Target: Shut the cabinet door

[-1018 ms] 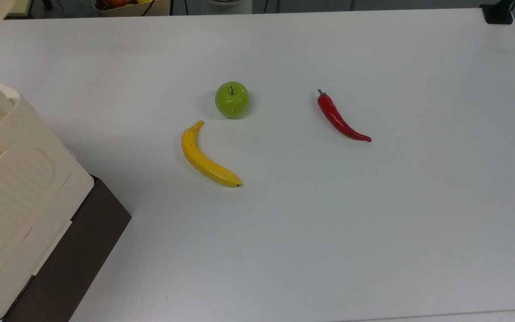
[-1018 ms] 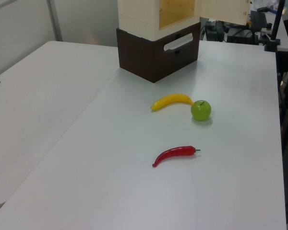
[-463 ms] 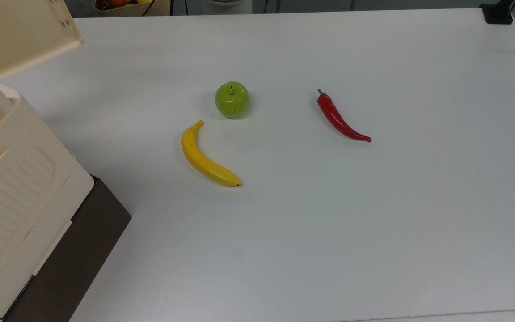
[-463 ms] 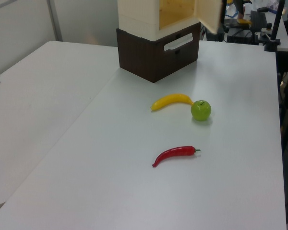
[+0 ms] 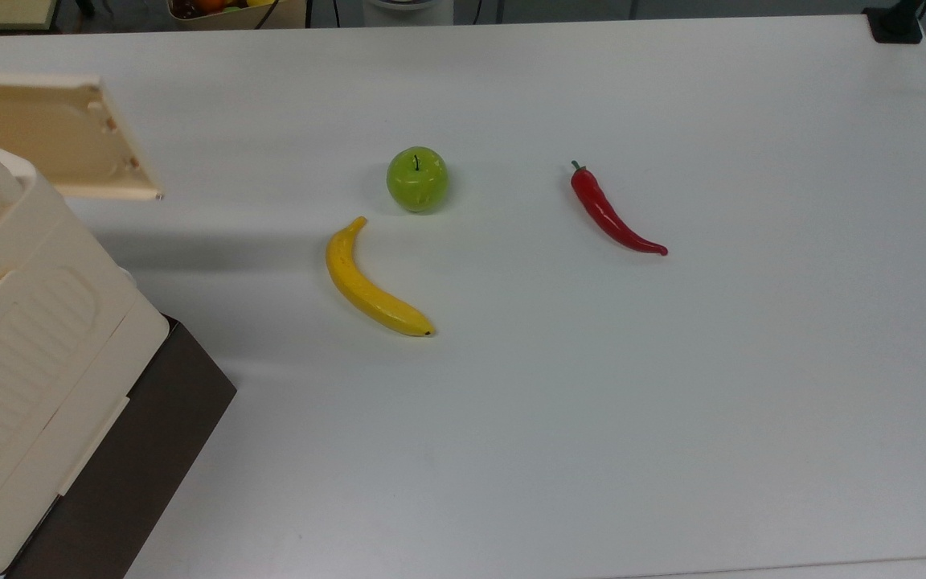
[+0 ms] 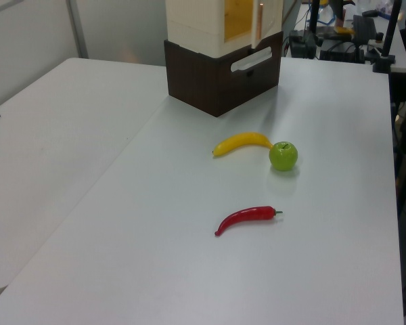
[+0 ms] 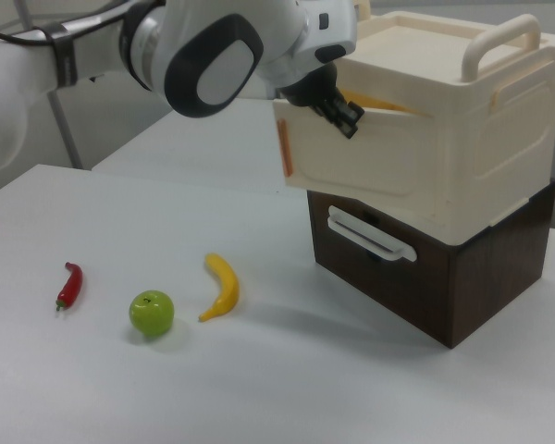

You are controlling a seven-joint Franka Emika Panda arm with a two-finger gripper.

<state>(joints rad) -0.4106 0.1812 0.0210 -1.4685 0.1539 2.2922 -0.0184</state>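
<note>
1. The surface is white and carries every item listed below.
2. The cream cabinet stands on a dark brown drawer unit. Both lie past the fingers, on the right view's right.
3. The robot arm reaches in from the right view's upper left, and its wrist ends at the top edge of the cabinet door.
4. The cabinet door is partly closed.
   - In the right view, the door stands at a shallow angle to the cabinet front, with a wedge of yellow interior showing above its top edge.
   - In the top view, the panel swings out from the cabinet's corner over the surface.
   - In the left view, the door covers much of the opening, with an orange-lit gap beside it.
5. The fingers sit against the door's upper edge, on the outer face. They are shut, and do not grip the edge but only press on it.
6. Progress, as a judgement: most of the swing looks done. What is left is the last arc, until the door lies flush with the cabinet front.
7. The banana, the green apple and the red chilli pepper lie well apart from the fingers, on the open surface, outside the door's path.
</note>
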